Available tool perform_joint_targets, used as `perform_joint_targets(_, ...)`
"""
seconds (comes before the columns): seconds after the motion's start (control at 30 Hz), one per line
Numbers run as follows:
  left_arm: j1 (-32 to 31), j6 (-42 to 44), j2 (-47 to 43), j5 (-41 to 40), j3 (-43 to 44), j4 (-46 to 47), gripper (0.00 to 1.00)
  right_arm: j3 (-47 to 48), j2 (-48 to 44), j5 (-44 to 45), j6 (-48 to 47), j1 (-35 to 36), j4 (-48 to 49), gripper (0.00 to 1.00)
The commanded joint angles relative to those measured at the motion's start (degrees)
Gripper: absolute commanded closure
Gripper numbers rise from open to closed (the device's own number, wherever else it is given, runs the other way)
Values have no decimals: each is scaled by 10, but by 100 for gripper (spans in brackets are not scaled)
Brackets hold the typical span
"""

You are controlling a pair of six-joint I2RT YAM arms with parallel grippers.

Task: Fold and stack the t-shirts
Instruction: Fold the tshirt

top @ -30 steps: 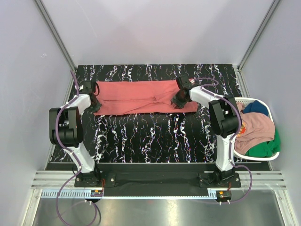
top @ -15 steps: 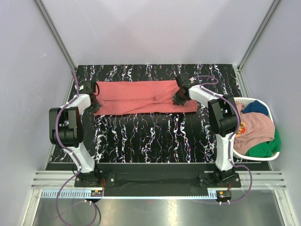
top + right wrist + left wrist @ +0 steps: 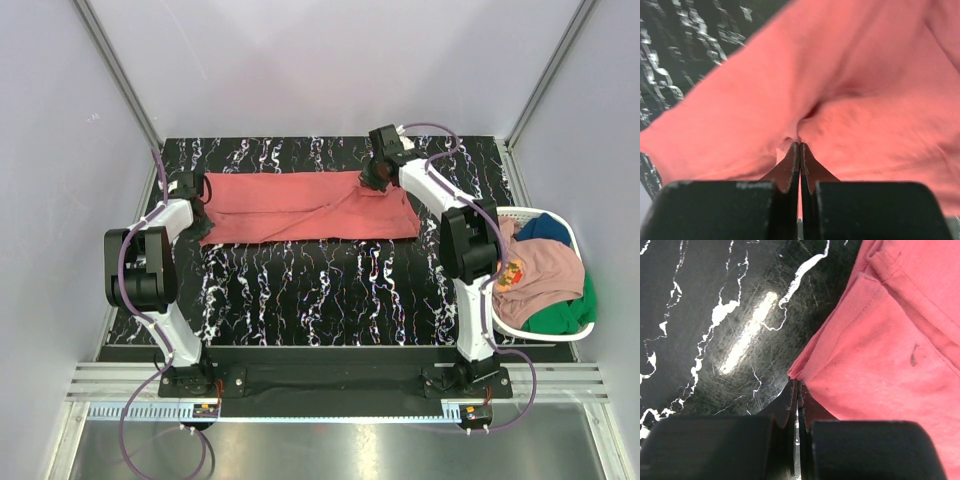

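We judge the coral-red t-shirt (image 3: pixel 310 205) light, limp and easily dragged. It will sag and bunch wherever it is not held, so hems and corners are the best places to take it.

The left pincer (image 3: pixel 797 385) is closed on a corner of the shirt's edge, and the cloth spreads ahead and to the right of its tips. The bite looks small (a few layers of hem at most) and could slip under a hard pull. The right pincer (image 3: pixel 799 146) is closed on a raised pleat of the same shirt, with cloth puckering just beyond its tips. Between the two pincers the shirt lies stretched across the marbled worktop (image 3: pixel 330 290).

Well to the near right of the right pincer, the white laundry basket (image 3: pixel 585 330) holds the dusty pink t-shirt (image 3: pixel 545 265), the dark blue t-shirt (image 3: pixel 545 230) and the green t-shirt (image 3: pixel 560 318) in a heap.

How many layers each pincer holds is hidden by its own fingers. The right wrist view is blurred, and the heaped shirts cover one another.
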Motion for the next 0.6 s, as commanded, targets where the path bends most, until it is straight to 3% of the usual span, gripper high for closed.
perform_joint_targets(0.0,-2,-8,-6,-31,22,0,100,69,51,-12,-58,0,-1,100)
perform_joint_targets(0.43,-2,-31,-2,-48,28,-12,100,242,176,-87,-160,-2,-13,100)
perform_joint_targets(0.57,-2,-32,-5,-51,28,-16,100,242,182,-112,-178,3,4,100)
